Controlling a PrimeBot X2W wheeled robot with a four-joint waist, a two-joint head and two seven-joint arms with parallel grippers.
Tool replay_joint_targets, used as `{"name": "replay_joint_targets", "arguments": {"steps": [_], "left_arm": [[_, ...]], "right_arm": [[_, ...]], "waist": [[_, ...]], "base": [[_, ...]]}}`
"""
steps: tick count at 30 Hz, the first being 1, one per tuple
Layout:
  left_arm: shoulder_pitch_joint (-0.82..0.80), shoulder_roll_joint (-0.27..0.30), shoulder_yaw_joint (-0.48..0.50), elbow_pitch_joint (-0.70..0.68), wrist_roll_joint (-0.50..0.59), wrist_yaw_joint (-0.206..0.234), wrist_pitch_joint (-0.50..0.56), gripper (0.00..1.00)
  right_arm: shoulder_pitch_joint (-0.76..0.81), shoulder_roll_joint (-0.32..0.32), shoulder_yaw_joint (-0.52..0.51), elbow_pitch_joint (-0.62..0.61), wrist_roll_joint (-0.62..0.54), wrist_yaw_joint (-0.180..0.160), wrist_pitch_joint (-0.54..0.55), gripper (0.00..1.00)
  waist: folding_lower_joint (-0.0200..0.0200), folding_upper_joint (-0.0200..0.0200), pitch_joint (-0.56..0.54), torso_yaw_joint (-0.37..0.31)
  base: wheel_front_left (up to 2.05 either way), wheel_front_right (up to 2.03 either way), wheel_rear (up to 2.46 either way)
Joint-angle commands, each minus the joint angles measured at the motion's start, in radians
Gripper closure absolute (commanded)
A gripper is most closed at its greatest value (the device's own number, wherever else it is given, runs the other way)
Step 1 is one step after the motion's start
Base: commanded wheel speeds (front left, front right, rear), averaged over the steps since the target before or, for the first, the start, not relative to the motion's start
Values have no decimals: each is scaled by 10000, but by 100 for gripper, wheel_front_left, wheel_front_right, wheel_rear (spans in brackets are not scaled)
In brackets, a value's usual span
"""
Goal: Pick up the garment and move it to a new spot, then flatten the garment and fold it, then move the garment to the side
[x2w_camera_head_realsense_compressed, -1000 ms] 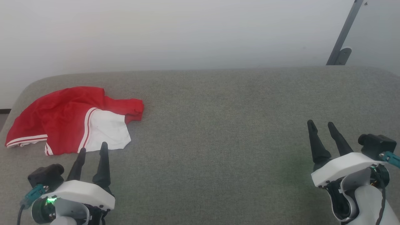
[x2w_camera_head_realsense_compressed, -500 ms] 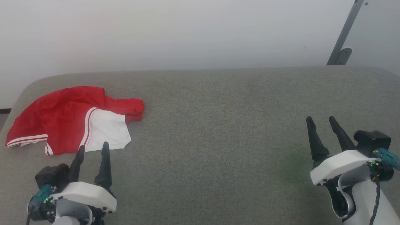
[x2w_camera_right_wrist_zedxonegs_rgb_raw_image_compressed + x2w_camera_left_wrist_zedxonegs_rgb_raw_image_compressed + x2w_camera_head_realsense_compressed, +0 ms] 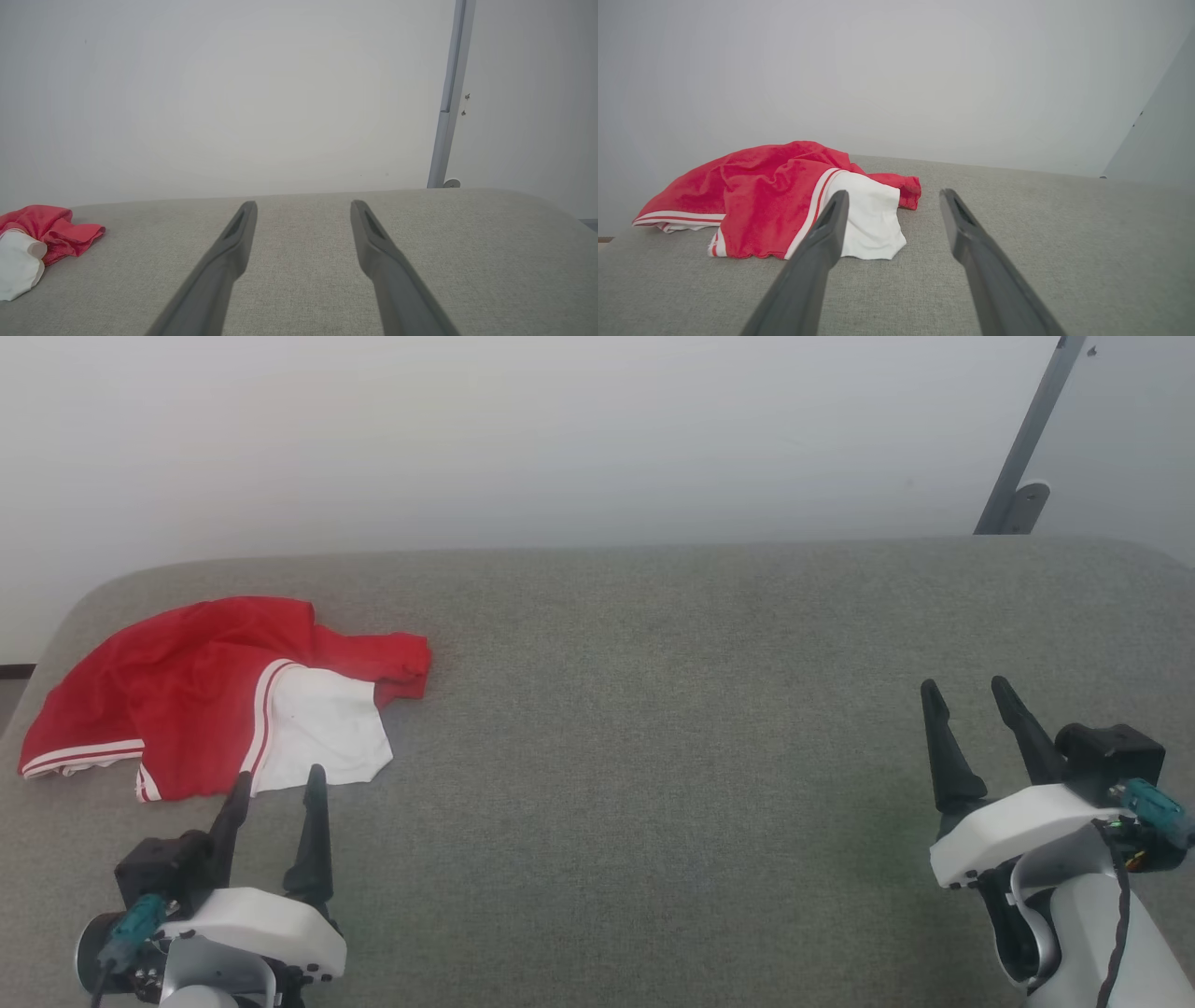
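The garment [image 3: 187, 695] lies crumpled at the far left of the grey padded surface [image 3: 653, 709], bright red with a white panel and white double stripes along its hems. In the left wrist view the garment [image 3: 775, 200] sits just ahead and to the left of the fingers. My left gripper [image 3: 278, 787] is open, its tips just short of the white panel's near edge, holding nothing. Far off at the lower right, my right gripper [image 3: 966, 688] stands open and empty. The right wrist view catches the garment [image 3: 42, 233] at its left edge.
A pale wall runs behind the surface. A grey metal post [image 3: 1027, 439] with a round foot leans at the back right. The surface's left edge curves down just beyond the garment. Bare grey fabric stretches between the two grippers.
Both grippers moved slightly: the left one turned a little in place, the right one rose a little. The garment has not moved.
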State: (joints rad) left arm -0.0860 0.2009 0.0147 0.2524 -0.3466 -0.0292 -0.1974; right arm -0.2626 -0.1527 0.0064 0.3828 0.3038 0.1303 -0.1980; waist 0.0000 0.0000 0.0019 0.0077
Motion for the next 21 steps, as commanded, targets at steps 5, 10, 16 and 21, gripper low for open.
{"name": "replay_joint_targets", "arguments": {"steps": [5, 10, 16, 21], "left_arm": [[-88, -52, 111, 164, 606, -114, -190, 0], [-122, -131, 239, 332, 981, -223, -289, 0], [-128, -225, 430, 489, 1353, -355, -410, 0], [-115, -291, 500, 562, 1772, -459, -506, 0]], "right_arm": [[-99, 1, -62, -50, -437, 5, -197, 0], [-117, 20, -153, -16, -739, 5, -299, 0], [-82, 21, -289, -26, -988, 5, -415, 0], [34, 57, -405, -47, -1244, 5, -515, 0]], "waist": [[0, 0, -18, 29], [0, 0, -38, 56], [0, 0, -95, 112], [0, 0, -114, 177]], "base": [[0, 0, 0], [0, 0, 0], [0, 0, 0], [0, 0, 0]]}}
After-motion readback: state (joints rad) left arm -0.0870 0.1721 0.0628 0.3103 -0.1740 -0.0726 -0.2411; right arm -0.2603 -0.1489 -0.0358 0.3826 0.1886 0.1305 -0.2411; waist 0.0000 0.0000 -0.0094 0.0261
